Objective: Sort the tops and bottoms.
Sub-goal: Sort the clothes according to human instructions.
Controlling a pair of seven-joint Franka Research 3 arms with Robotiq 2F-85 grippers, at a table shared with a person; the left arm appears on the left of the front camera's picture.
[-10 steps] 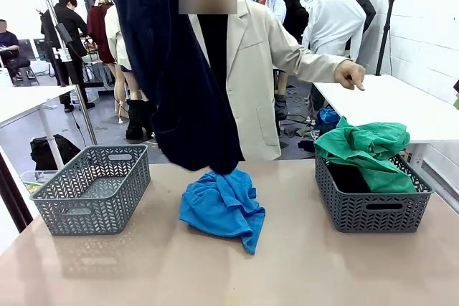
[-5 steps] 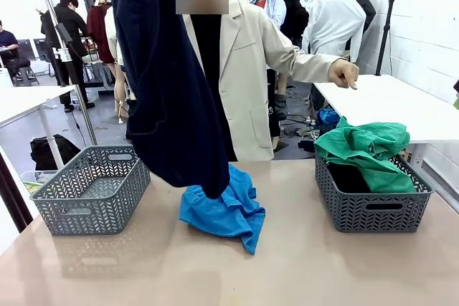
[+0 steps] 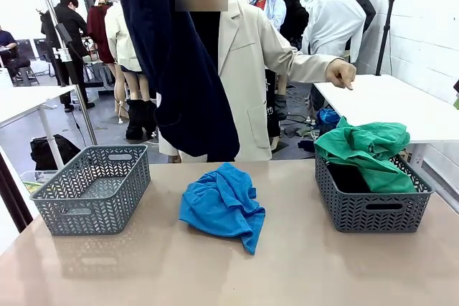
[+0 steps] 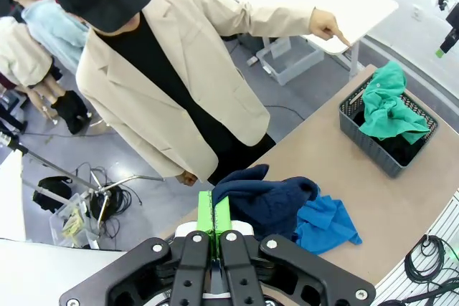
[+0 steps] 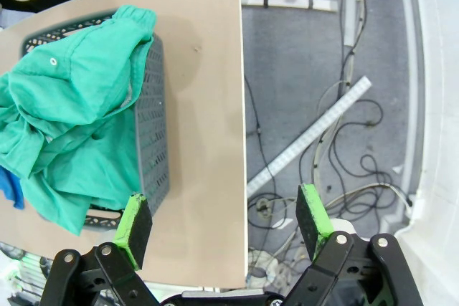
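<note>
Mid-table lies the bright blue garment [image 3: 221, 206]. At its three o'clock the emerald green garment [image 3: 366, 152] drapes over the black garment [image 3: 349, 177] in a basket [image 3: 373, 213], with the right tool [image 5: 224, 214] spread open overhead. At twelve o'clock the dark navy garment [image 3: 183, 69] hangs from the clenched left tool [image 4: 214, 221].

A beige bench [image 3: 301, 263] spans the lower frame. Behind it lies a grey floor [image 3: 100, 130], with a white table [image 3: 391, 105] at the right below a white brick wall [image 3: 427, 26]. A second white table [image 3: 25, 98] sits at the left edge.
</note>
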